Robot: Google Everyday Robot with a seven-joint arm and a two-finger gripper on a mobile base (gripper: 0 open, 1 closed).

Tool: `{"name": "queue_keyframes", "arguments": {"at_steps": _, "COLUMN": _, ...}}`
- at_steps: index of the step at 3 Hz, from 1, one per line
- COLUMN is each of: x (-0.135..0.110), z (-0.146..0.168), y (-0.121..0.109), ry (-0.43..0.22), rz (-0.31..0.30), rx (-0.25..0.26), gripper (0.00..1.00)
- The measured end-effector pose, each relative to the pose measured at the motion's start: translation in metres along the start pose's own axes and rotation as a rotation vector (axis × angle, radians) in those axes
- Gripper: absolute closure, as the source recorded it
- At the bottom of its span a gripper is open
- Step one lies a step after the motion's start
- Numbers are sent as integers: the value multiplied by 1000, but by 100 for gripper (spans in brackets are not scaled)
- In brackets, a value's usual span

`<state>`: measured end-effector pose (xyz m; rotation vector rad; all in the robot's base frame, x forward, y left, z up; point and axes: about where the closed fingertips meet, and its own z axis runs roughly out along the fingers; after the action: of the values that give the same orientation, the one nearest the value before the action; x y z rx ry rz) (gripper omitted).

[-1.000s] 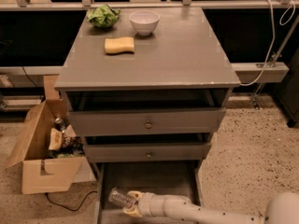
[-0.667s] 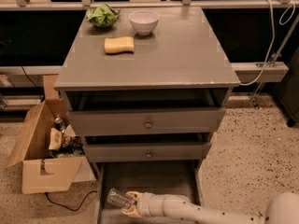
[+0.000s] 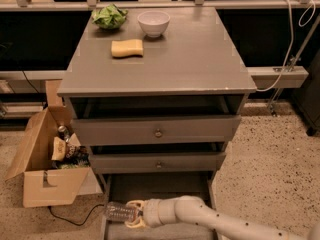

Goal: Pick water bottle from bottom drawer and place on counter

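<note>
The clear water bottle [image 3: 118,213] is held on its side above the front left of the open bottom drawer [image 3: 165,188], its end reaching over the drawer's left wall. My gripper [image 3: 135,214] reaches in from the lower right on a white arm. Its pale fingers [image 3: 133,204] sit above and below the bottle's near end, shut on it. The grey counter [image 3: 190,54] is the cabinet's top slab, well above the gripper.
Toward the counter's back stand a white bowl [image 3: 153,22], a green leafy thing [image 3: 109,16] and a yellow sponge [image 3: 127,48]. Two knobbed drawers [image 3: 158,132] stand slightly open above the gripper. An open cardboard box [image 3: 47,169] sits on the floor to the left.
The gripper and the bottle have risen and shifted slightly to the left above the drawer's front. Nothing else has moved.
</note>
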<state>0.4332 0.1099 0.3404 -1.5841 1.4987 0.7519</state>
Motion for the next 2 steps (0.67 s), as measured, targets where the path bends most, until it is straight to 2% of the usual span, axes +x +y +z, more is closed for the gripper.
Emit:
{"name": "queue_keyframes", "arguments": {"at_steps": 1, "x": -61, "z": -51, "y": -16, "ry": 23, "rz": -151, "rx": -7, "gripper": 100}}
{"name": "queue_keyframes", "arguments": {"at_steps": 2, "x": -114, "z": -101, "y": -37, "ry": 36, "rz": -257, "rx": 34, "gripper": 100}}
